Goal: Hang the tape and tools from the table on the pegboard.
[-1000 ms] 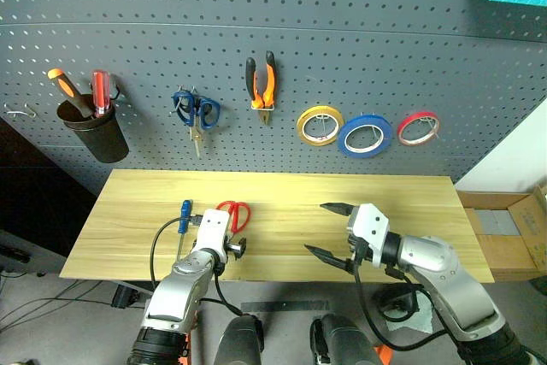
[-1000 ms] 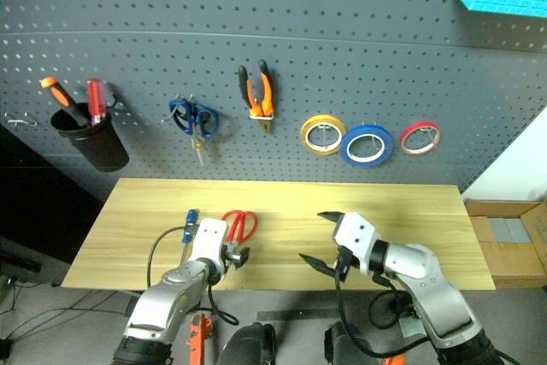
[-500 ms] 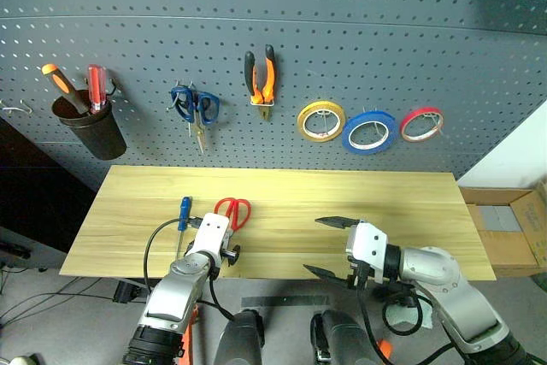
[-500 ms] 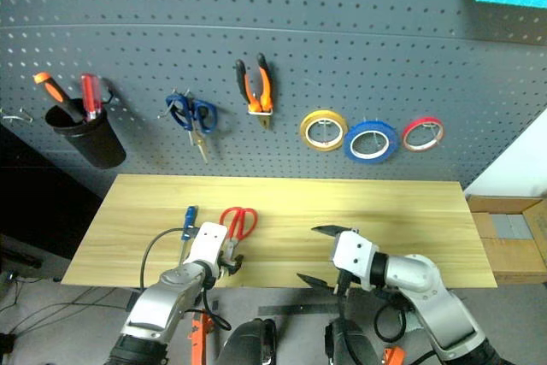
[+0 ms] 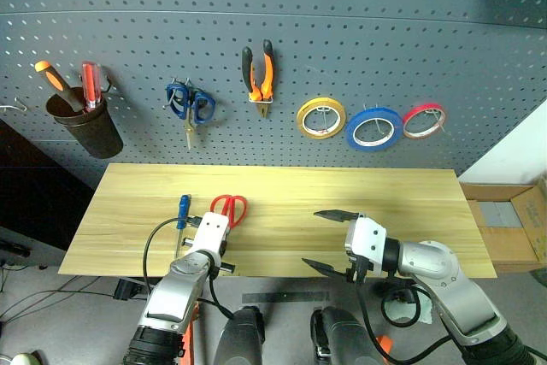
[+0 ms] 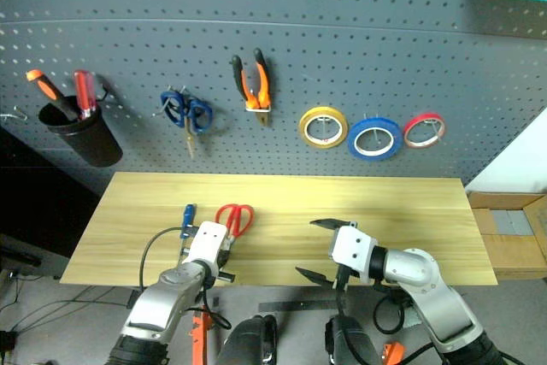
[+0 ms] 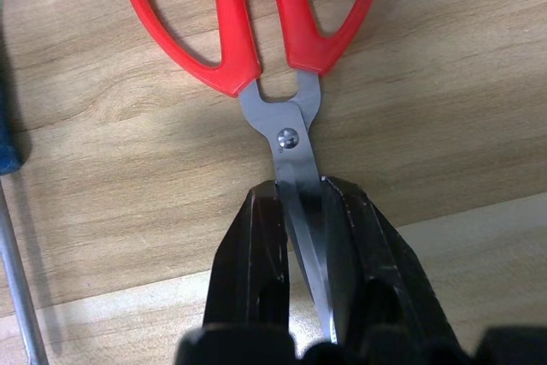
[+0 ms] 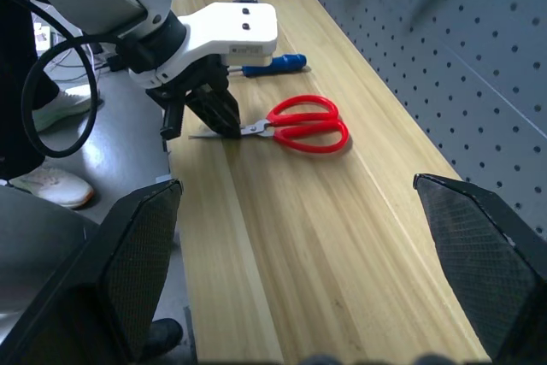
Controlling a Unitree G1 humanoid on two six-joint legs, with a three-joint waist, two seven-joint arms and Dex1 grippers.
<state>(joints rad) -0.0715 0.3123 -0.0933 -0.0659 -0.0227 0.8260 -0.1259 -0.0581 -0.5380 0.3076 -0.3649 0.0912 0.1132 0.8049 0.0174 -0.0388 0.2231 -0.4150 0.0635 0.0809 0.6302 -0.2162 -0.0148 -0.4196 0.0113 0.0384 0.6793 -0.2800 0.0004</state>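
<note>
The red-handled scissors (image 7: 289,136) lie on the light wooden table (image 5: 385,203) near its front left. My left gripper (image 7: 303,211) is shut on their blades, handles pointing toward the pegboard (image 5: 385,49). The small blue-handled screwdriver (image 5: 183,209) lies just left of them. The blue tape (image 5: 374,127) and the orange-and-black pliers (image 5: 260,79) hang on pegboard hooks. At the front middle of the table, my right gripper (image 5: 329,239) hovers wide open with nothing between its fingers.
A black cup (image 5: 83,121) with orange and red screwdrivers, blue scissors (image 5: 190,104), a yellow tape ring (image 5: 320,117) and a red tape ring (image 5: 423,120) hang on the pegboard. A cardboard box (image 5: 504,228) sits right of the table.
My left gripper's fingers have closed onto the scissors' blades. The camera has tipped down a little. Both arms have shifted slightly.
</note>
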